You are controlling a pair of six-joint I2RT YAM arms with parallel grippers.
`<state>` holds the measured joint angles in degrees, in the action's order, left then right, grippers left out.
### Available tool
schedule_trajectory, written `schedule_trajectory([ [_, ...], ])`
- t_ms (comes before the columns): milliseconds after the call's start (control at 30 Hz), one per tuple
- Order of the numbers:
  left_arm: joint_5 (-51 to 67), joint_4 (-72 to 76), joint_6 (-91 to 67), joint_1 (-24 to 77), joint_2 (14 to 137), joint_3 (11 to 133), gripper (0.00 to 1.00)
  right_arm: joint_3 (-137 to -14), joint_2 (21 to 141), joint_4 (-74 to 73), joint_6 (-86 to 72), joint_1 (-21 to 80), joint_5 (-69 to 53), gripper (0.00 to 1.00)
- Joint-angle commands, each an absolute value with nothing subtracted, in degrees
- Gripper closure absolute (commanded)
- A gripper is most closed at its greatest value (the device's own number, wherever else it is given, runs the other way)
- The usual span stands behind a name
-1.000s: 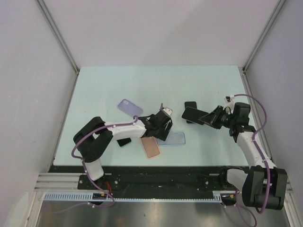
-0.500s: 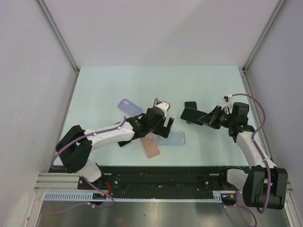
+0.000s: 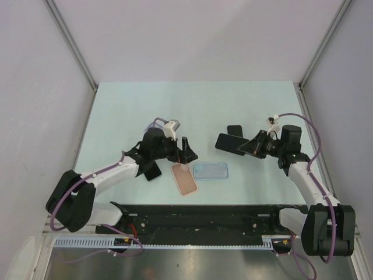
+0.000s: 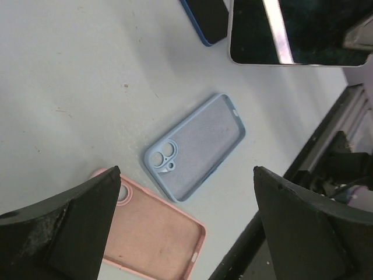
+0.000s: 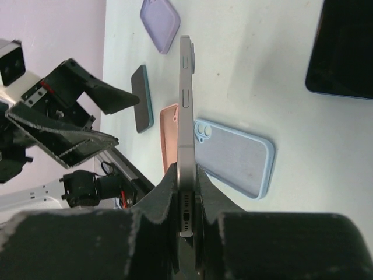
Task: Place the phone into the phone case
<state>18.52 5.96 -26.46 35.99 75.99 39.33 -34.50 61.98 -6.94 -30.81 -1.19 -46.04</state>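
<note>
Right claw point(image 3: 252, 147) tight on phone point(image 3: 228, 142) (edge-on); left claw point(image 3: 187, 151) wide apart, empty, near blue case point(image 3: 210, 171).

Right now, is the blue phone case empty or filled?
Empty. The blue case lies face up, bare lining showing; the right gripper holds the phone clear of it.

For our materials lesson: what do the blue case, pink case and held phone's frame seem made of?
Blue case: probably soft silicone, matte, dull felt-like lining. Pink case: likely the same, matte, rounded lip. Phone frame: seemingly metal, smooth satin sheen.
</note>
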Motion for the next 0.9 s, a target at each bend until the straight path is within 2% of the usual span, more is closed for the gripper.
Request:
schedule_trajectory([
  [0,35.1,18.5,-31.5,30.6,71.6,35.1,0.00,-34.9,62.4,-0.9,-30.6,2.0,-50.6,1.00],
  [333,42.0,20.4,-33.4,20.0,61.2,29.2,0.00,-35.1,68.5,10.0,-36.6,9.9,-58.1,1.00],
  [500,37.8,20.4,-34.1,19.2,56.0,26.1,0.00,-35.7,72.2,12.1,-38.1,12.1,-59.0,1.00],
  [867,36.7,20.3,-32.9,19.2,54.9,24.9,0.00,-40.2,79.0,0.3,-31.0,13.7,-57.0,1.00],
])
